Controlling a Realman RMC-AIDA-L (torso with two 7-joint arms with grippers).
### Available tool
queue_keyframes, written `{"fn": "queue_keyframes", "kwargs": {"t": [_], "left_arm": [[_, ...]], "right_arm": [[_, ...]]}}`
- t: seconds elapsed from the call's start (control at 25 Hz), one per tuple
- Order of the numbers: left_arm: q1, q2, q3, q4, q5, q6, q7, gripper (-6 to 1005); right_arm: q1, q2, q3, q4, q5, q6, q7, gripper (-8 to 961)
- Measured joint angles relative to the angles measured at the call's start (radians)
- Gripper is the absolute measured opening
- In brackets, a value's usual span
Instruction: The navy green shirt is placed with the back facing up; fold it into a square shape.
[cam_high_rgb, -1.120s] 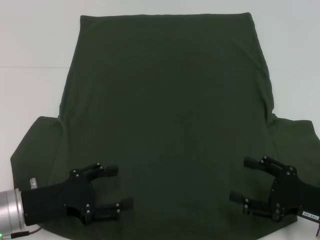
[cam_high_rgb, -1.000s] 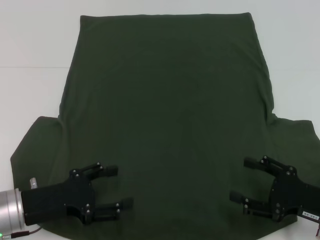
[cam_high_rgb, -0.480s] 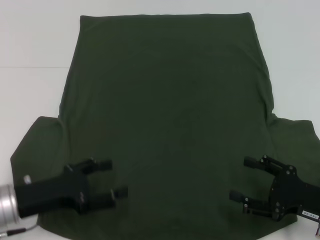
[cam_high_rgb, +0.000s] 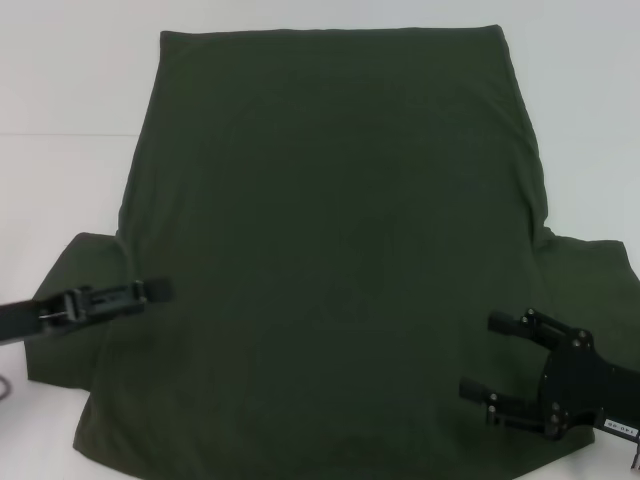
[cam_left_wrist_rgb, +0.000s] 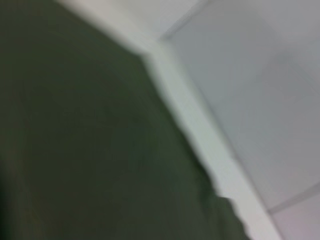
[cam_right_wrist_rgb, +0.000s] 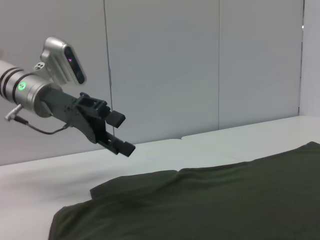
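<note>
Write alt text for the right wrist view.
A dark green shirt lies flat on a white table, one sleeve spread out. Above that sleeve hangs the left gripper, jaws open, in front of a grey panelled wall.

The navy green shirt (cam_high_rgb: 335, 250) lies flat and plain side up on the white table (cam_high_rgb: 60, 80); the left gripper (cam_high_rgb: 150, 291) reaches edge-on over its left sleeve; the right gripper (cam_high_rgb: 487, 357), fingers spread, sits over the near right corner.

We are holding our left tool (cam_high_rgb: 150, 291) raised, fingers apart and gripping nothing; our right tool (cam_high_rgb: 480, 357) is hovering low, fingers spread wide.
</note>
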Motion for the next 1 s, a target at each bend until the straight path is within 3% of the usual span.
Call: {"fn": "queue_keyframes", "kwargs": {"t": [0.12,0.28,0.64,1.0], "left_arm": [[-0.018,0.037,-0.020,0.034,0.097,-0.030,-0.228,902],[-0.040,0.072,-0.078,0.070,0.165,-0.011,-0.323,902],[-0.081,0.093,-0.071,0.115,0.371,-0.107,-0.434,901],[-0.093,0.097,-0.029,0.102,0.421,-0.149,-0.445,900]], "right_arm": [[0.001,0.000,0.000,0.000,0.001,0.001,0.005,912],[0.008,0.001,0.000,0.000,0.000,0.004,0.006,912],[0.012,0.001,0.000,0.001,-0.002,-0.001,0.032,911],[0.018,0.001,0.000,0.000,-0.003,-0.001,0.033,911]]}}
